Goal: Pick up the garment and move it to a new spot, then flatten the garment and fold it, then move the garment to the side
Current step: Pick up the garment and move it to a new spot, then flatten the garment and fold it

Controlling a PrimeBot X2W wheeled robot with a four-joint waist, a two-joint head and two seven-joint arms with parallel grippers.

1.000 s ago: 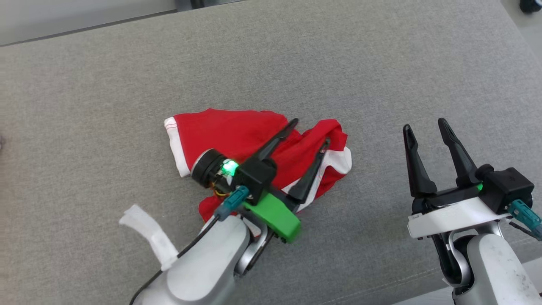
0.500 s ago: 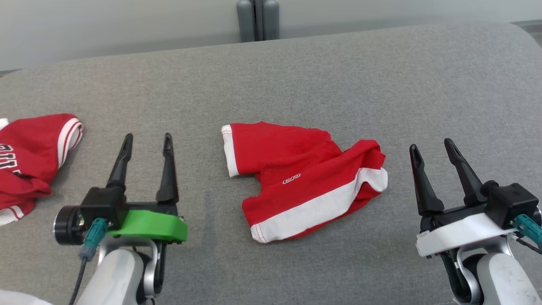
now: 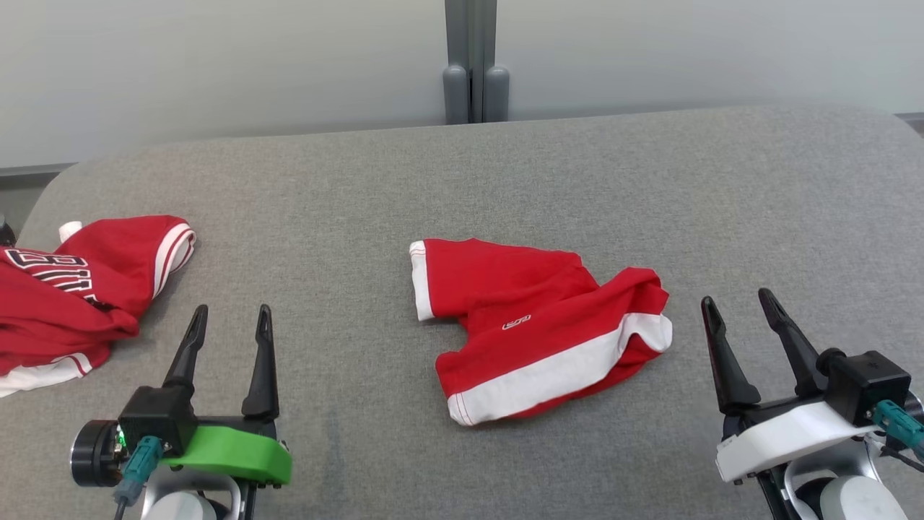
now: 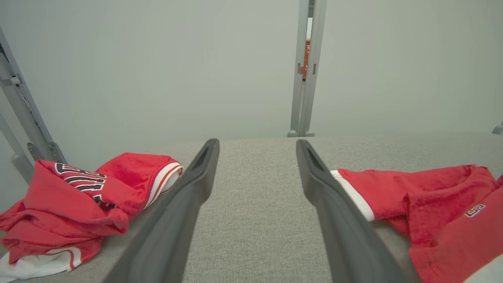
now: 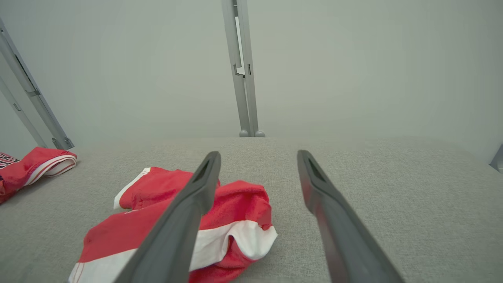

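Observation:
The garment [image 3: 534, 318], red shorts with a white band and a small logo, lies crumpled at the middle of the grey padded surface [image 3: 577, 166]. My left gripper [image 3: 232, 310] rests open at the lower left, well clear of the cloth, with nothing between its fingers. In the left wrist view the garment [image 4: 432, 200] sits to the right of the open left gripper [image 4: 257, 143]. My right gripper [image 3: 736, 297] is open at the lower right, just right of the garment's white-edged end. In the right wrist view the garment [image 5: 243, 204] lies left of and partly behind the open right gripper [image 5: 258, 154].
A second red jersey [image 3: 79, 289] with black-and-white lettering lies bunched at the surface's left edge, also in the wrist views [image 4: 78, 196] [image 5: 31, 163]. A grey post [image 3: 471, 72] and a pale wall stand behind the far edge.
The head camera has tilted up, shifting the whole picture. My left gripper, open over the garment a second ago, has drawn back to the lower left. The garment lies free; the right arm has moved slightly.

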